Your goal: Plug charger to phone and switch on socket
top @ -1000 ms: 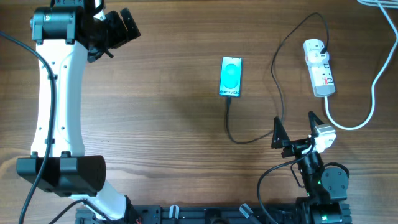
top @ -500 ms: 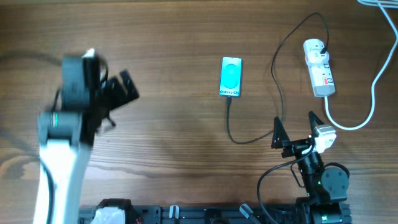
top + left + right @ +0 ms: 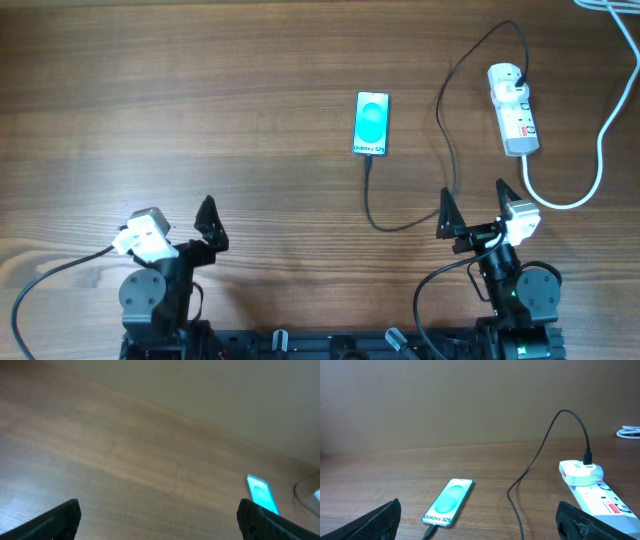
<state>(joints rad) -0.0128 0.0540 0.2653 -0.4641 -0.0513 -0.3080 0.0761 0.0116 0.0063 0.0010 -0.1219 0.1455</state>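
Phone [image 3: 371, 124] mid-table w/ charger [image 3: 366, 195] tip at its near end, looks plugged, so prob. socket [image 3: 514, 122] switch is left: left gripper [image 3: 159, 515] & right gripper [image 3: 477, 516] spread wide, empty, so reach w/ right, press w/ one fingertip, clear of cable.

Even soft light; left wrist view blurred.

Wood-grain table [image 3: 250, 80]; plain, perhaps beige, wall [image 3: 470, 400] behind.
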